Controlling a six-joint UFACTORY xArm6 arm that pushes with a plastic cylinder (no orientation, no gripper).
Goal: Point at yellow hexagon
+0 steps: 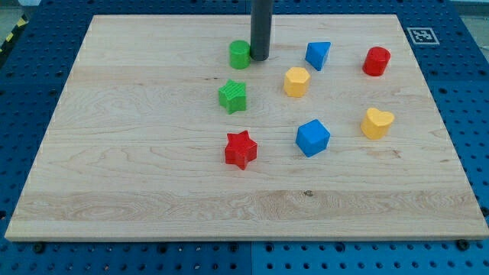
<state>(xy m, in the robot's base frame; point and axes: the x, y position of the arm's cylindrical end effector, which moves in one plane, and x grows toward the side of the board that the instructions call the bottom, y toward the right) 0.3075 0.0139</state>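
Observation:
The yellow hexagon (296, 81) lies on the wooden board (153, 168), right of centre in the upper half. My tip (259, 59) rests on the board near the view's top, touching or just beside the right side of a green cylinder (240, 54). The tip is up and to the left of the yellow hexagon, with a gap of bare wood between them.
A green star (233, 96) lies below the green cylinder. A blue triangular block (318, 54) and a red cylinder (376, 61) lie to the hexagon's upper right. A yellow heart (377, 122), a blue cube (312, 137) and a red star (241, 149) lie lower.

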